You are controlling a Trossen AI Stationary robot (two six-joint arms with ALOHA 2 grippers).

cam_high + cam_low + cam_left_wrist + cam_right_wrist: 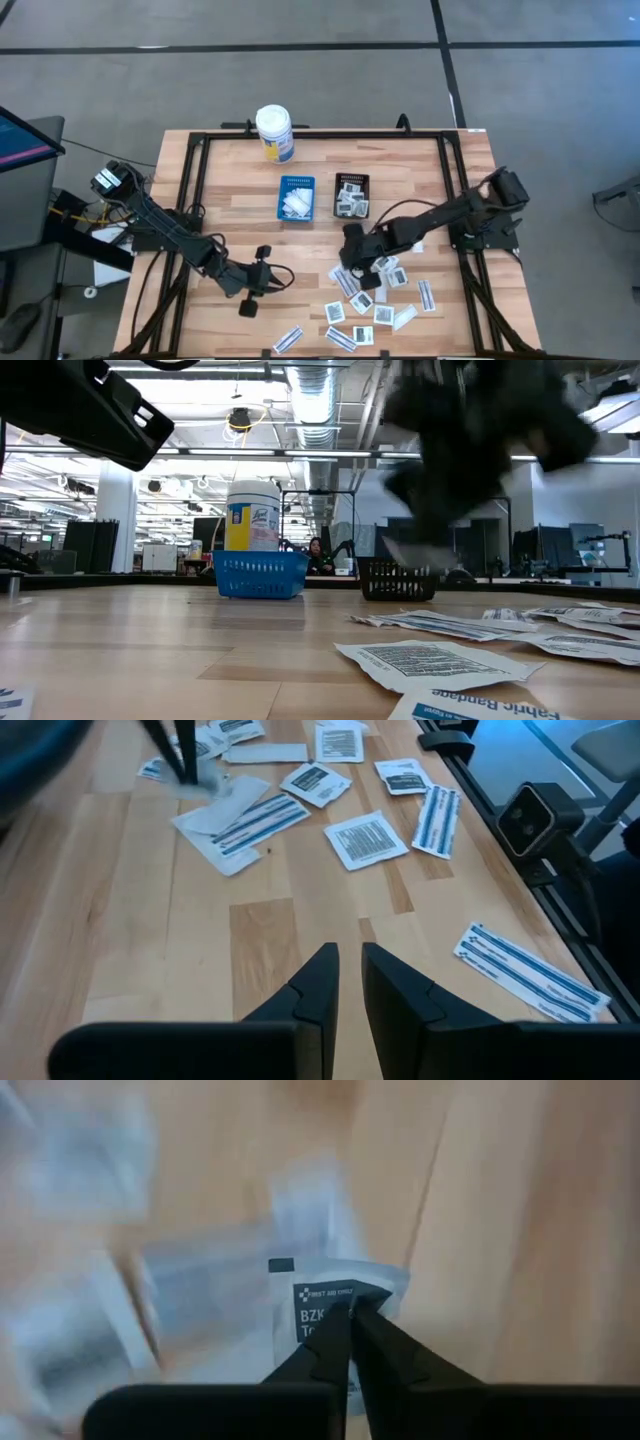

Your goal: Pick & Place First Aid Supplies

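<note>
Presently the right gripper [350, 1312] is pinching a squarish white paper packet with dark print [325, 1308], fingers clamped on its edge, above the scattered white packets [375, 300] on the wooden table [230, 180]. The pick step appears in hand; next it likely calls for carrying the packet to the small black tray [351, 196]. The left gripper [347, 980] is waiting nearly closed, empty, low over bare table.

Pinched between the matt black plastic fingers of the right gripper [350, 1312] is a flat white paper packet with dark print [330, 1305], above the smooth, satin-finished pale wooden plank table [520, 1230]. Other matt paper packets [375, 300] lie beside it.
</note>
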